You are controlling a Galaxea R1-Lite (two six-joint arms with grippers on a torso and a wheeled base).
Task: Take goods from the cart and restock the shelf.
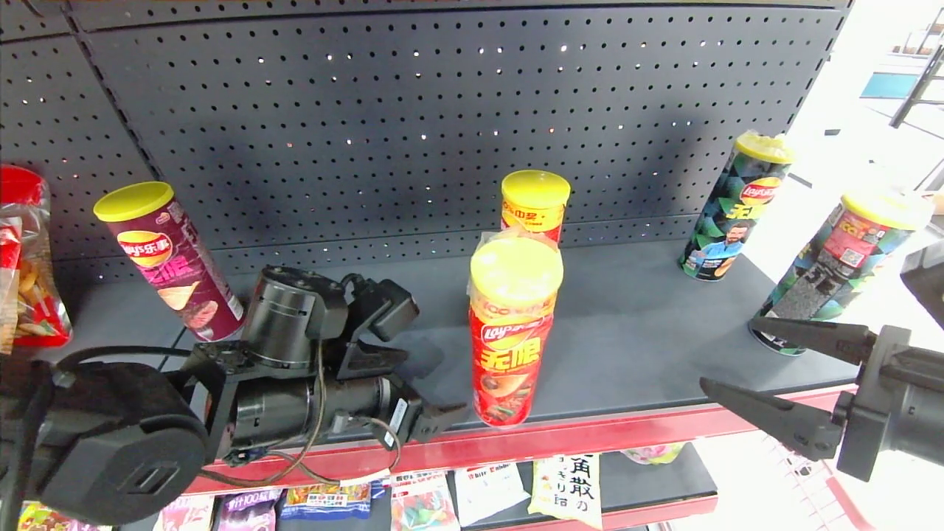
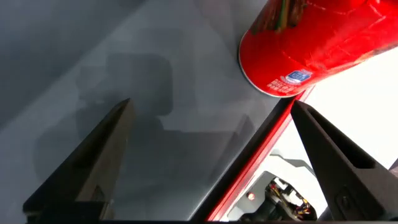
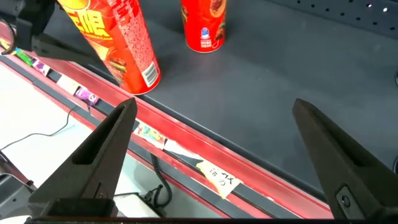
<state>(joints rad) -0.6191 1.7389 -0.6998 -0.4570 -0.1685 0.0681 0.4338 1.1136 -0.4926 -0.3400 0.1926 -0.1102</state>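
Head view. Red can upright at the front lip of the shelf, back can just behind it, near the pegboard. Purple can well off to the left, snack bag at the far left edge. Green can at the right by the pegboard, end can nearer the shelf's right corner. Left gripper low at the lip, just left of the red can, fingers spread and grasping nothing. Right gripper off the right front corner, below the end can, fingers released, empty. Packets on the shelf below.

Left wrist view. Fingers wide apart over the dark shelf and its red lip. Red can's base just past the tips, touching neither.

Right wrist view. Fingers parted above the lip. Red can and back can standing farther along the shelf, apart from each other.
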